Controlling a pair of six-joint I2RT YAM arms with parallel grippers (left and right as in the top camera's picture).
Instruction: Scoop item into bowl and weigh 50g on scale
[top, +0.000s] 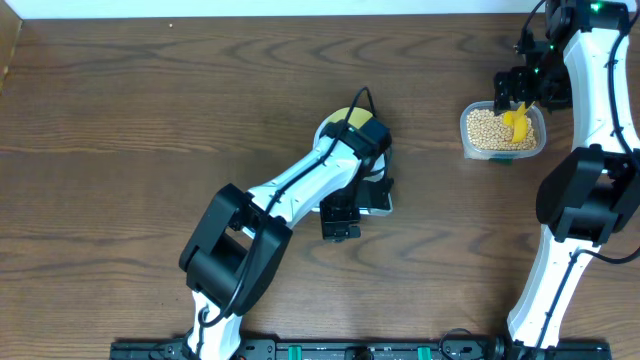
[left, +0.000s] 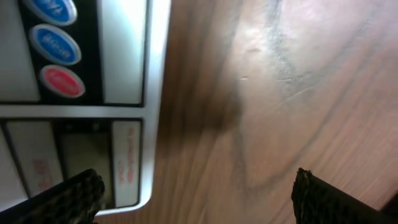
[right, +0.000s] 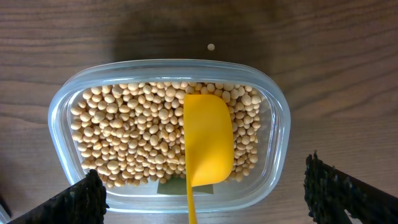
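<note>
Tan beans (right: 137, 134) fill a clear plastic tub (right: 277, 106) at the right of the table, and a yellow scoop (right: 207, 140) lies on them, bowl side down. My right gripper (right: 205, 208) hangs open above the tub's near edge, with the scoop's handle running between its fingertips (right: 87, 199) untouched. In the overhead view the pale-yellow bowl (top: 342, 117) shows only as a sliver on the white scale (top: 379, 196), under my left arm. My left gripper (left: 199, 202) is open and empty, low over the scale's (left: 127, 56) front corner and the bare wood.
One stray bean (right: 211, 46) lies on the wooden table beyond the tub. The scale's blue and red buttons (left: 61, 81) and its display (left: 84, 158) fill the left of the left wrist view. The right arm (top: 585, 200) stands along the table's right edge.
</note>
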